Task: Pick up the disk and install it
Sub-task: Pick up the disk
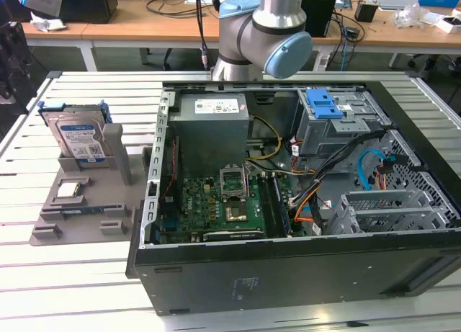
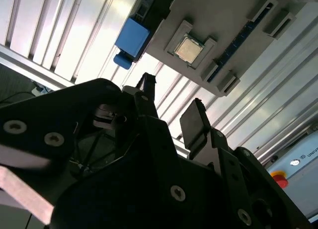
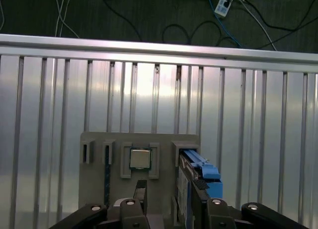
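One disk point(image 1: 81, 139) is present. It stands upright on edge in a slot of a grey plastic fixture plate point(image 1: 108, 202), at the exterior view's left. It is a flat rectangular silver-metal body with a white-and-blue label facing the camera and a blue plastic carrier frame around its edges. In the first wrist view the disk point(image 3: 198, 170) is seen edge-on, and in the second wrist view its blue frame point(image 2: 131, 38) projects from the fixture.

One small square silver chip point(image 1: 70, 189) lies flat in a recess of the same plate, near the disk and not touching it.

One gripper point(image 2: 171, 107) is in view. Its two black fingers point(image 2: 196, 120) are spread apart and grasp nothing. It hangs above the fixture, clear of the disk.

One grey-and-blue robot arm point(image 1: 263, 33) rises behind one open black computer case point(image 1: 288, 274). Inside the case are one green motherboard point(image 1: 209, 206), one grey power supply box point(image 1: 212, 127) and one grey metal drive bay point(image 1: 324, 123) with a blue plastic top. Fixture and case both rest on one ribbed aluminium table point(image 1: 72, 281).
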Controlling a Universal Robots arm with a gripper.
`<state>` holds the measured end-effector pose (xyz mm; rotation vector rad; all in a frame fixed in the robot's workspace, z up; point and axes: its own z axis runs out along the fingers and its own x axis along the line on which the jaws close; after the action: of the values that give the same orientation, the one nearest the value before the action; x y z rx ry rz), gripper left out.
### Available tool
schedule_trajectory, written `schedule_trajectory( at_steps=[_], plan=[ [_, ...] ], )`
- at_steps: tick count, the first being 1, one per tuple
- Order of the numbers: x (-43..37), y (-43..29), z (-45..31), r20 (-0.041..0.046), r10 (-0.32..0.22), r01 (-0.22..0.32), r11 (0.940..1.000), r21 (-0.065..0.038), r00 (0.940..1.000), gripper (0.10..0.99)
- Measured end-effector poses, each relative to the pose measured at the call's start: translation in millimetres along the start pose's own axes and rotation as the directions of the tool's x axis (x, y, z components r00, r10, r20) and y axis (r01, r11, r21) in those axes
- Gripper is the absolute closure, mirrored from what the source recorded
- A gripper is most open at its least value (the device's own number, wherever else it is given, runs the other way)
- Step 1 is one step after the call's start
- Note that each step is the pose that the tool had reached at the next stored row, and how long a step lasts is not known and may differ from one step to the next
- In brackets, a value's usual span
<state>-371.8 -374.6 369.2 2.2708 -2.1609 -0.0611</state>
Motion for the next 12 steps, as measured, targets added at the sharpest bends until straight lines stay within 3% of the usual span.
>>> schedule_trajectory(
  at_steps=[6,12],
  plan=[
    [-1.6,-0.4,3.0,0.0011,0.033,-0.033,0.9995,0.001,0.9995,0.604],
    [-19.0,-2.6,5.9,0.0012,0.036,-0.036,0.9994,0.001,0.9994,0.604]
  ],
)
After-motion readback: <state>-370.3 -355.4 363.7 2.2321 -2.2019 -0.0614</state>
